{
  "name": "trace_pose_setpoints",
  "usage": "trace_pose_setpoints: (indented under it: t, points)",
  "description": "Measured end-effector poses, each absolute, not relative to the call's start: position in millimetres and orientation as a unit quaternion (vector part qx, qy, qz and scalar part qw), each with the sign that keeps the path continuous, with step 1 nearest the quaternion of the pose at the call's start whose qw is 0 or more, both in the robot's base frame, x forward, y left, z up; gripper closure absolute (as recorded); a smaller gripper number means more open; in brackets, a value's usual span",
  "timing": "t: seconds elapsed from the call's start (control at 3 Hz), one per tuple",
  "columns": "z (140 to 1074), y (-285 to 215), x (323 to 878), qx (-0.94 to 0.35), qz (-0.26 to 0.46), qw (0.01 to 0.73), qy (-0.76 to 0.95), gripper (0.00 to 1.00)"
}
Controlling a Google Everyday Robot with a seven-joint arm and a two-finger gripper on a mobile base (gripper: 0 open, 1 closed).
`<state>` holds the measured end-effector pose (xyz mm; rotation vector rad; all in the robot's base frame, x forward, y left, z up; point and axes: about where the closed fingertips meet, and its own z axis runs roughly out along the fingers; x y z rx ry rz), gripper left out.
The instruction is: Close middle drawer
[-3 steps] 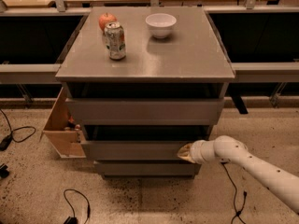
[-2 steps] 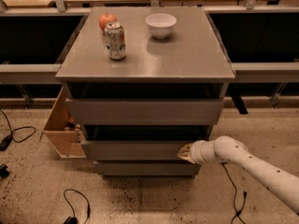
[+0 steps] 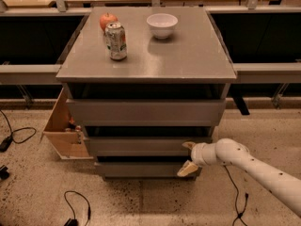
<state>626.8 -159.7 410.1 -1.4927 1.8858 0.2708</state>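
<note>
The middle drawer (image 3: 141, 145) is the second of three grey drawers in the cabinet, with a low plain front. It stands out a little from the cabinet body, with a dark gap above it. My gripper (image 3: 188, 157) is at the drawer's right end. Its cream fingertips (image 3: 187, 169) are spread apart, one at the drawer front's right end and one lower by the bottom drawer (image 3: 141, 169). The white arm reaches in from the lower right.
The top drawer (image 3: 146, 111) has a taller front. On the cabinet top (image 3: 188, 55) stand a soda can (image 3: 115, 41), an apple (image 3: 107, 20) and a white bowl (image 3: 162, 24). A wooden box (image 3: 62, 131) sits at the cabinet's left. Cables lie on the floor.
</note>
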Motion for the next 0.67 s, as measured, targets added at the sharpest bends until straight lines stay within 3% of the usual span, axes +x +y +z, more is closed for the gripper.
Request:
trace_pose_setpoints:
  t: [0.33, 0.67]
  points:
    - [410.1, -159.8, 624.6, -0.577, 0.105, 0.353, 0.729, 0.40]
    - [425.3, -167.5, 592.6, -0.594, 0.100, 0.309, 0.736, 0.64]
